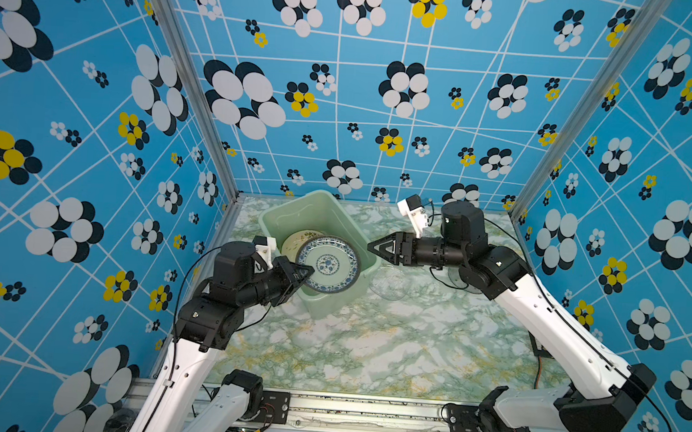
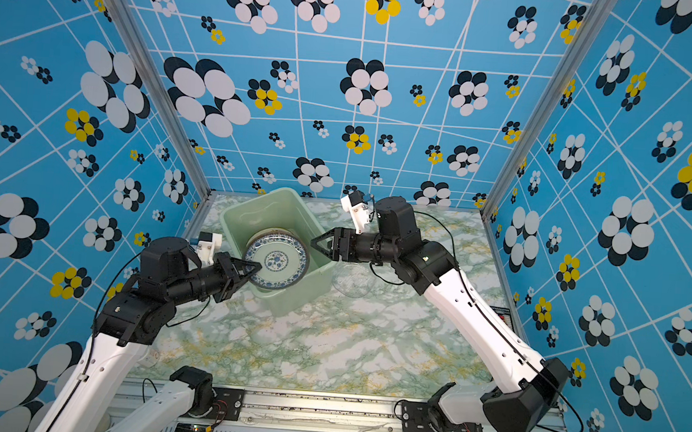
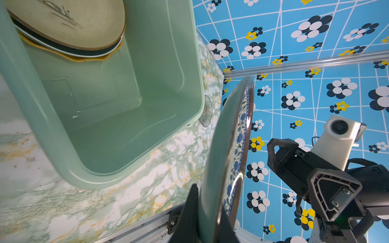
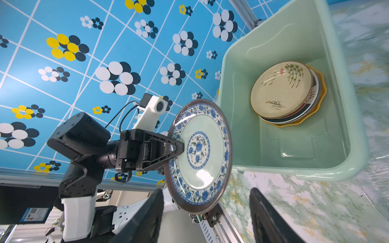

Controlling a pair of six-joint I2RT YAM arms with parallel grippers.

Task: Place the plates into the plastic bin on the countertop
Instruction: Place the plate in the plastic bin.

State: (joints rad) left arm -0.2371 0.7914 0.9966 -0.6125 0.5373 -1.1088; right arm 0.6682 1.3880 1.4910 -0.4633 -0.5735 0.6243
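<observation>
Right wrist view shows the most. The tabletop point(image 4: 305, 210) is the biggest thing. The plastic bin point(image 4: 273, 40) sits on it. Inside is a stack of plates, with a cream plate point(image 4: 281, 90) on top and a yellow plate point(image 4: 323, 92) at the bottom. The blue flower plate point(image 4: 200, 155) is up in the air and tipped. Both top views put it over the bin's near end. The left tool point(image 4: 181, 146) pinches its rim tight. The right tool point(image 1: 372, 246) is spread wide and holds nothing.

I think the plate is hard, shiny, slippery and easy to break, so the rim is the place to hold.

The left wrist view shows its thin edge and just a sliver of its face. A top view shows a clear glass plate point(image 1: 391, 285) plainly, on the tabletop just beside the bin.
</observation>
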